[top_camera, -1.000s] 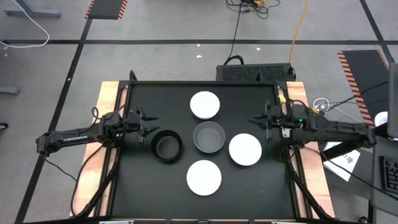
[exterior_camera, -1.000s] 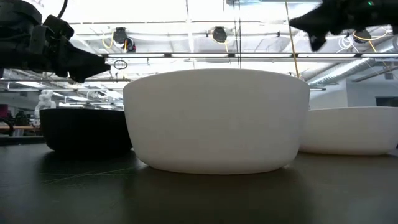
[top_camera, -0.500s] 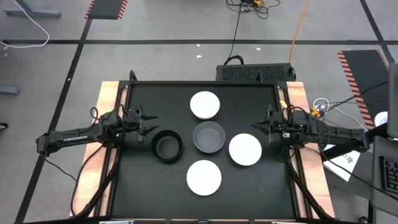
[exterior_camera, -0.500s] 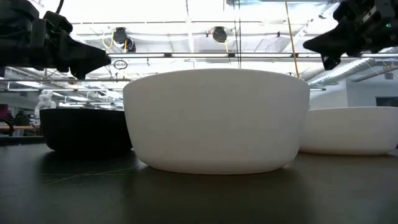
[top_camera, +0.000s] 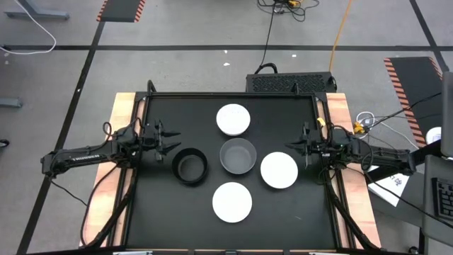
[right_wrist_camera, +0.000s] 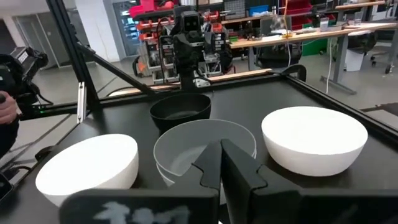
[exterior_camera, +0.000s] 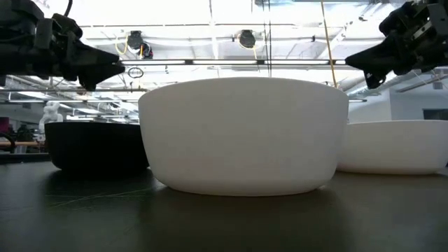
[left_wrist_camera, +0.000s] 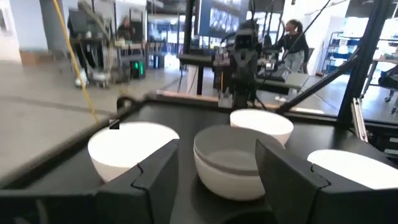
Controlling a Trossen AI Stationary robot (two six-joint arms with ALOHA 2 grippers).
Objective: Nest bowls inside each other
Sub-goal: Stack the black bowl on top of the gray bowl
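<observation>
Retracted toward the table's right edge since a second ago, the right gripper (top_camera: 297,144) hovers with fingers closed, empty; the left gripper (top_camera: 170,139), jaws spread wide, waits beside the black bowl (top_camera: 190,166). Around the grey bowl (top_camera: 238,156) — which in the left wrist view seems already to sit inside a white one — stand three white bowls: the nearest (top_camera: 232,201), one to the right (top_camera: 279,170), one beyond (top_camera: 233,119). Rigid, probably light and smooth — best pinched at the rim. Nothing stands in the way.
</observation>
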